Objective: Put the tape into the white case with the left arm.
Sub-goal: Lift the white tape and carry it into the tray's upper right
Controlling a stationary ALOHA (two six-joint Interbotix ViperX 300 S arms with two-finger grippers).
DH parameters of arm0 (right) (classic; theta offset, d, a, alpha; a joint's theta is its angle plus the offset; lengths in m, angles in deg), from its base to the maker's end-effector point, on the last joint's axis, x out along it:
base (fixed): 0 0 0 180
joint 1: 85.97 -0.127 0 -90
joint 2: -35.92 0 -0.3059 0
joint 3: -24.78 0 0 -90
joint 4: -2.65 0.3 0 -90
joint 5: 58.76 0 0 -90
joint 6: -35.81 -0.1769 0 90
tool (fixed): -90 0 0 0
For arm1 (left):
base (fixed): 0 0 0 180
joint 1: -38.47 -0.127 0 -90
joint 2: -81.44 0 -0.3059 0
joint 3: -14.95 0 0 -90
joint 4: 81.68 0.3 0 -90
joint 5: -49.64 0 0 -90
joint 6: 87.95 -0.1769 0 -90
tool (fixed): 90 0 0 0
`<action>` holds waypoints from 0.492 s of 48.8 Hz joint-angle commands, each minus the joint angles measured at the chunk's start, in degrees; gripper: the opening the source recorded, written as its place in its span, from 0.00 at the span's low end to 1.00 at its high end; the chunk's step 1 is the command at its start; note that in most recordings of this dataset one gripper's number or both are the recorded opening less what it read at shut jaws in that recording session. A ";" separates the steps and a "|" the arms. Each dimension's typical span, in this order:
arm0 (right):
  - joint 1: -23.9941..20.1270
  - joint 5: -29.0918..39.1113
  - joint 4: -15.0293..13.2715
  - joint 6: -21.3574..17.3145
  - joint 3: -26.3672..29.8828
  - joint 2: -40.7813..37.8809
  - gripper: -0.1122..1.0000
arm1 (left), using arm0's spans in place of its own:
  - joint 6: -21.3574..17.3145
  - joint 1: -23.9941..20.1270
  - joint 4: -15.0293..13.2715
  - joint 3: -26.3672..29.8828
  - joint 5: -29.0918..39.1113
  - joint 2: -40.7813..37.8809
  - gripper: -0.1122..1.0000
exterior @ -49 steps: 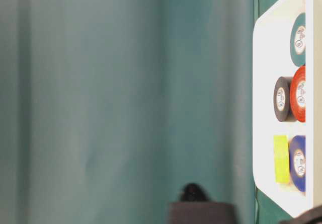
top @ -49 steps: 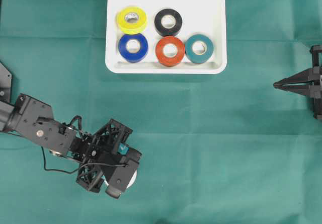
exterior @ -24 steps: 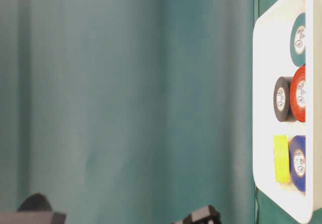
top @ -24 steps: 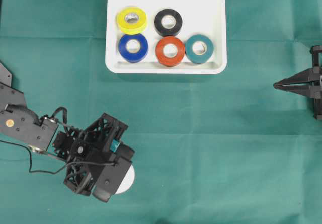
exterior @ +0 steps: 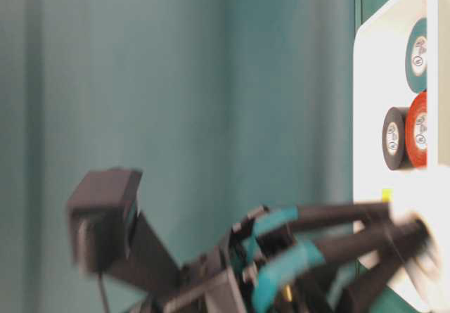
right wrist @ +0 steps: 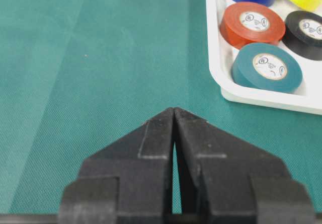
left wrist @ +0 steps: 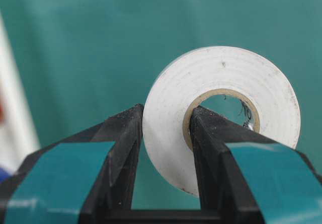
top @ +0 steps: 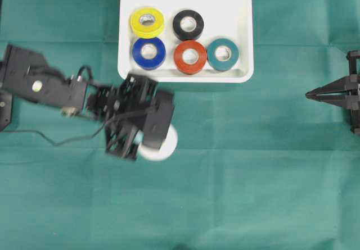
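Observation:
The tape is a white roll with a brown core, held off the green cloth. My left gripper is shut on its wall, one teal-banded finger inside the core and the other outside. From overhead, the left gripper and the tape hang just below the front rim of the white case, left of its middle. In the blurred table-level view the teal-banded fingers reach toward the white case. My right gripper rests shut at the far right, holding nothing.
Inside the white case lie a yellow roll, a black roll, a blue roll, a red roll and a teal roll. Its right rear part is bare. Green cloth covers the table.
My left arm has carried the white tape up from the near-left cloth toward the case's front rim. The right arm has not moved.

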 commanded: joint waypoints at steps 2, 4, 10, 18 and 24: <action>0.09 -0.53 0.00 -0.09 0.62 -0.44 0.02 | -1.58 -4.66 0.09 3.60 -1.05 -0.70 0.34; 0.09 -0.53 0.00 -0.09 0.62 -0.44 0.02 | -2.29 -5.98 0.09 4.39 -1.05 -1.41 0.34; 0.09 -0.62 0.00 -0.09 0.62 -0.35 0.02 | -4.83 -9.76 0.09 7.38 -1.14 -4.04 0.34; 0.09 -0.79 0.00 -0.09 0.53 -0.35 0.02 | -8.44 -14.24 0.09 12.13 -1.14 -7.65 0.34; 0.09 -0.79 0.00 -0.09 0.53 -0.35 0.02 | -10.37 -17.49 0.09 15.56 -1.05 -10.63 0.34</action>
